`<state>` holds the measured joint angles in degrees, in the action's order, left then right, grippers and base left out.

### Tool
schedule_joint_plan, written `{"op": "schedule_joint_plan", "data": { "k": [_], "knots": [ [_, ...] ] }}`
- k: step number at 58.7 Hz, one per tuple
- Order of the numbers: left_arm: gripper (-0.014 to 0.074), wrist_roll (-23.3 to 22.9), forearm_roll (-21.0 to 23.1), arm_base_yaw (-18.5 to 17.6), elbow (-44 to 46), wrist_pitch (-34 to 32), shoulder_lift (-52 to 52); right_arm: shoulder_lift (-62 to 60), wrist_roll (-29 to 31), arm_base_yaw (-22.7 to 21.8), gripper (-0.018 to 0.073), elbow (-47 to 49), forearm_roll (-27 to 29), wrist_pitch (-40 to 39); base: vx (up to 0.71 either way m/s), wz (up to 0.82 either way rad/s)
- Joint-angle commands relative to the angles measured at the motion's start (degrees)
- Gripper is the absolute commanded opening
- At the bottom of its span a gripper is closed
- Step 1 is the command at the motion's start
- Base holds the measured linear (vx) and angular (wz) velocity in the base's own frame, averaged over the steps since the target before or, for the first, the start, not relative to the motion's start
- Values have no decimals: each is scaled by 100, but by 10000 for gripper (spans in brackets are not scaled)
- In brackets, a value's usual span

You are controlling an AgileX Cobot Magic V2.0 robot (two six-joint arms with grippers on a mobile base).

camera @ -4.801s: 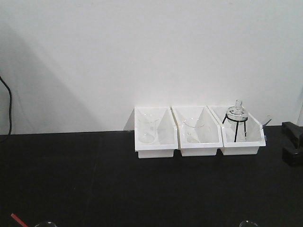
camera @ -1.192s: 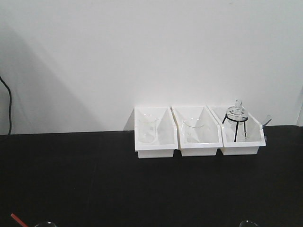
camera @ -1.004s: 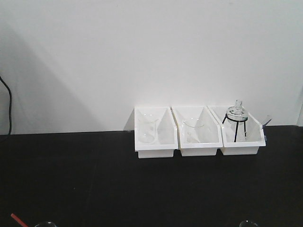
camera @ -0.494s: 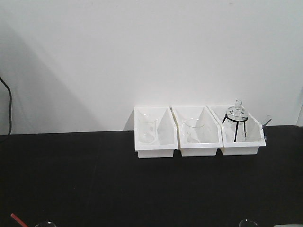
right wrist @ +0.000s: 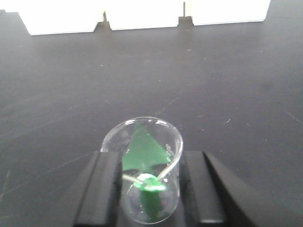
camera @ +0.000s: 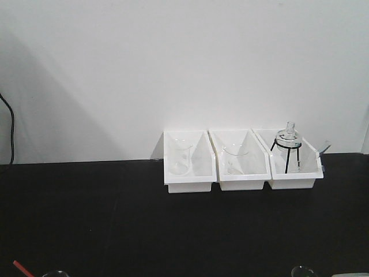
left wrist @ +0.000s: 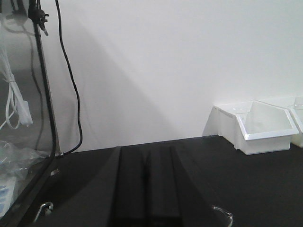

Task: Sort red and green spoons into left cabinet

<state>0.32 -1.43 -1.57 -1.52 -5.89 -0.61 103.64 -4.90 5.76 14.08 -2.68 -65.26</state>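
Observation:
The green spoon [right wrist: 147,182] stands in a clear glass beaker [right wrist: 142,142] on the black table, its end pointing up at the right wrist camera. My right gripper [right wrist: 151,189] is open, with one dark finger on each side of the beaker. In the front view only the red spoon's tip [camera: 23,269] shows, at the bottom left beside a glass rim [camera: 56,273]. My left gripper [left wrist: 147,189] is shut and empty, well above the table, with a beaker rim [left wrist: 222,215] to its right. The left cabinet is in view at the left edge of the left wrist camera.
Three white bins [camera: 242,158] holding glassware stand in a row against the white wall; the right one holds a flask on a black tripod [camera: 286,147]. A transparent box with cables [left wrist: 21,118] stands to the left of my left gripper.
A black gripper at the right edge of the front view left the frame. Later a grey arm part came into the bottom right corner. The spoons have not moved.

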Motion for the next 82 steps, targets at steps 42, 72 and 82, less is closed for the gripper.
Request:
{"op": "schedule_joint_plan", "data": {
  "k": [42, 72, 82],
  "knots": [
    [-4, -32, 16, -24, -91, -455, -108, -425, 56, -8, 307, 60, -68, -1115, 0, 0],
    [-4, -32, 16, -24, -91, -455, -108, -425, 56, -8, -11, 60, -28, -1011, 0, 0],
    [-4, -32, 16, -24, -91, -455, -108, -425, 56, -8, -8, 60, -28, -1059, 0, 0]
  ]
}}
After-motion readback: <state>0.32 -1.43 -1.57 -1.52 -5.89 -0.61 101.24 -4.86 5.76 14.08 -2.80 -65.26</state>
